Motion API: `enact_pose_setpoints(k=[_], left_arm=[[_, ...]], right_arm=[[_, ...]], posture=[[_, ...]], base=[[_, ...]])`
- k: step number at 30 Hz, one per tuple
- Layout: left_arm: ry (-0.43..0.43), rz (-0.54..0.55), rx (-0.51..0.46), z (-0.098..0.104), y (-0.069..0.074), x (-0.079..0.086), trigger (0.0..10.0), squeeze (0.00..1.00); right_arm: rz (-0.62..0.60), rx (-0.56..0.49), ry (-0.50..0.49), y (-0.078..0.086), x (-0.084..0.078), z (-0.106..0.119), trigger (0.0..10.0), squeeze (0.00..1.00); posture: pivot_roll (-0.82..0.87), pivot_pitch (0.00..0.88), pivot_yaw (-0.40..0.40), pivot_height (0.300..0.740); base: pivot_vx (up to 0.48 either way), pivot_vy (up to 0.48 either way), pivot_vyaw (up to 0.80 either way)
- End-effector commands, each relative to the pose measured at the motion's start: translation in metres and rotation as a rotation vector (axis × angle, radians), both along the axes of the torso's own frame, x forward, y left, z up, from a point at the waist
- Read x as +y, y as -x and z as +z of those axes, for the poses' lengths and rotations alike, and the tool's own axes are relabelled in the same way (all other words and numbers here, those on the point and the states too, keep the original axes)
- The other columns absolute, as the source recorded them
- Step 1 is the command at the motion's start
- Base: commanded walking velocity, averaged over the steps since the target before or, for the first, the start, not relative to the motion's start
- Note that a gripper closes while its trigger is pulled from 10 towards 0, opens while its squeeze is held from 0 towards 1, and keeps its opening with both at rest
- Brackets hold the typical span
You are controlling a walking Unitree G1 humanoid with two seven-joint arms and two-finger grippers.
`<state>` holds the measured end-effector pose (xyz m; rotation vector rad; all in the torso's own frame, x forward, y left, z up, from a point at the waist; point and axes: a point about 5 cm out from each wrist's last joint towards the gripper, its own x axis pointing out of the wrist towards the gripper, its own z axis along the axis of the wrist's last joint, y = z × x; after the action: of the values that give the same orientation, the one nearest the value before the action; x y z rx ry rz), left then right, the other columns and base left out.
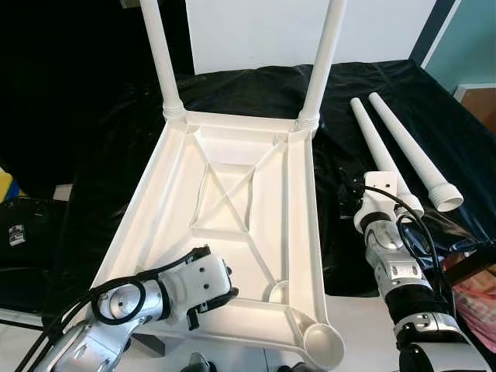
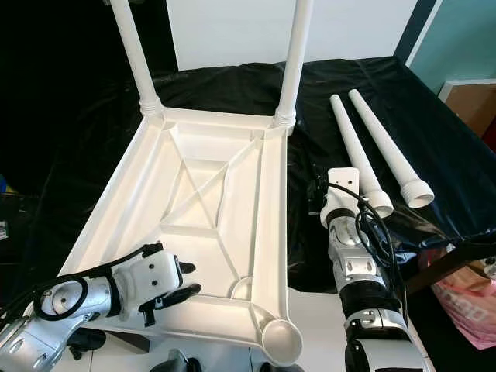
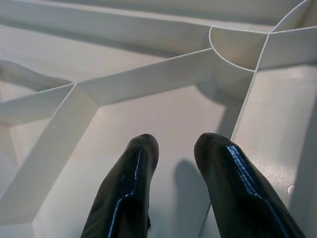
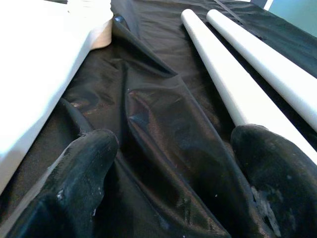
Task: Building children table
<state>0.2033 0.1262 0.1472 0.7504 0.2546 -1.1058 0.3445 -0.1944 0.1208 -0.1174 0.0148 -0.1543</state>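
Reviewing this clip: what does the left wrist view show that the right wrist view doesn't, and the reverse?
Left wrist: the left pincer, fingers slightly apart, over the ribs inside the upturned tabletop, near a corner socket.
Right wrist: the right pincer, open wide, over the black sheet, its one finger by the nearer of two loose legs.
Both: the white tabletop, and a pincer holding nothing.
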Motion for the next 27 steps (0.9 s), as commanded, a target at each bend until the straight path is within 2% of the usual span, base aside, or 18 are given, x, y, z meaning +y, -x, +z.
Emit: enact_pose_setpoints(k=[1, 3, 5, 8, 10, 12, 13, 14, 15, 16, 18, 20, 22, 23, 24, 26, 27], left_arm=[[-0.102, 0.076, -0.035, -0.016, -0.017, 0.007, 10.0, 0.0], [-0.102, 0.076, -0.035, -0.016, -0.017, 0.007, 10.0, 0.0], [-0.11, 0.149, -0.122, -0.013, -0.034, 0.007, 10.0, 0.0], [-0.108, 0.165, -0.146, -0.011, -0.038, 0.006, 10.0, 0.0], [-0.058, 0.228, -0.198, -0.004, -0.052, 0.001, 10.0, 0.0], [-0.058, 0.228, -0.198, -0.004, -0.052, 0.001, 10.0, 0.0], [-0.04, 0.255, -0.233, 0.0, -0.059, -0.002, 10.0, 0.0], [-0.04, 0.255, -0.233, 0.0, -0.059, -0.002, 10.0, 0.0], [-0.015, 0.293, -0.26, 0.004, -0.067, -0.004, 10.0, 0.0], [-0.015, 0.293, -0.26, 0.004, -0.067, -0.004, 10.0, 0.0], [0.017, 0.384, -0.296, 0.006, -0.084, -0.007, 10.0, 0.0], [0.017, 0.384, -0.296, 0.006, -0.084, -0.007, 10.0, 0.0], [0.0, 0.439, -0.32, 0.004, -0.098, -0.006, 10.0, 0.0], [0.0, 0.439, -0.32, 0.004, -0.098, -0.006, 10.0, 0.0], [-0.018, 0.464, -0.34, 0.003, -0.107, -0.006, 10.0, 0.0], [-0.018, 0.464, -0.34, 0.003, -0.107, -0.006, 10.0, 0.0], [-0.031, 0.473, -0.377, 0.005, -0.115, -0.006, 10.0, 0.0]], right_arm=[[-0.019, 0.007, -0.009, 0.0, -0.002, 0.0, 10.0, 0.0], [-0.019, 0.007, -0.009, 0.0, -0.002, 0.0, 10.0, 0.0], [-0.022, 0.004, -0.014, 0.0, -0.002, 0.001, 10.0, 0.0], [-0.023, 0.002, -0.016, -0.001, -0.002, 0.002, 10.0, 0.0], [-0.027, -0.001, -0.021, -0.001, -0.001, 0.003, 10.0, 0.0], [-0.027, -0.001, -0.021, -0.001, -0.001, 0.003, 10.0, 0.0], [-0.028, -0.002, -0.022, -0.001, -0.001, 0.003, 10.0, 0.0], [-0.028, -0.002, -0.022, -0.001, -0.001, 0.003, 10.0, 0.0], [-0.031, -0.005, -0.026, -0.001, -0.001, 0.004, 10.0, 0.0], [-0.031, -0.005, -0.026, -0.001, -0.001, 0.004, 10.0, 0.0], [-0.037, -0.01, -0.035, -0.001, 0.0, 0.005, 10.0, 0.0], [-0.037, -0.01, -0.035, -0.001, 0.0, 0.005, 10.0, 0.0], [-0.04, -0.014, -0.04, -0.002, 0.001, 0.007, 10.0, 0.0], [-0.04, -0.014, -0.04, -0.002, 0.001, 0.007, 10.0, 0.0], [-0.04, -0.016, -0.041, -0.002, 0.001, 0.008, 10.0, 0.0], [-0.04, -0.016, -0.041, -0.002, 0.001, 0.008, 10.0, 0.0], [-0.04, -0.019, -0.041, -0.002, 0.001, 0.009, 10.0, 0.0]], posture=[[0.03, 0.105, -0.042, 0.74], [0.03, 0.105, -0.042, 0.74], [0.03, 0.103, -0.038, 0.74], [0.03, 0.103, -0.038, 0.74], [0.02, 0.101, -0.034, 0.74], [0.02, 0.101, -0.034, 0.74], [0.02, 0.1, -0.033, 0.74], [0.02, 0.1, -0.033, 0.74], [0.02, 0.099, -0.029, 0.74], [0.02, 0.099, -0.029, 0.74], [0.01, 0.097, -0.025, 0.74], [0.01, 0.097, -0.025, 0.74], [0.01, 0.094, -0.027, 0.74], [0.01, 0.094, -0.027, 0.74], [0.0, 0.095, -0.027, 0.74], [0.0, 0.095, -0.027, 0.74], [0.0, 0.095, -0.027, 0.74]], base=[[0.0, 0.0, 0.0], [0.0, 0.0, 0.0], [0.0, 0.0, 0.0], [0.0, 0.0, 0.0], [0.0, 0.0, 0.0], [0.0, 0.0, 0.0], [0.0, 0.0, 0.0], [0.0, 0.0, 0.0], [0.0, 0.0, 0.0], [0.0, 0.0, 0.0], [0.0, 0.0, 0.0], [0.0, 0.0, 0.0], [0.0, 0.0, 0.0], [0.0, 0.0, 0.0], [0.0, 0.0, 0.0], [0.0, 0.0, 0.0], [0.0, 0.0, 0.0]])
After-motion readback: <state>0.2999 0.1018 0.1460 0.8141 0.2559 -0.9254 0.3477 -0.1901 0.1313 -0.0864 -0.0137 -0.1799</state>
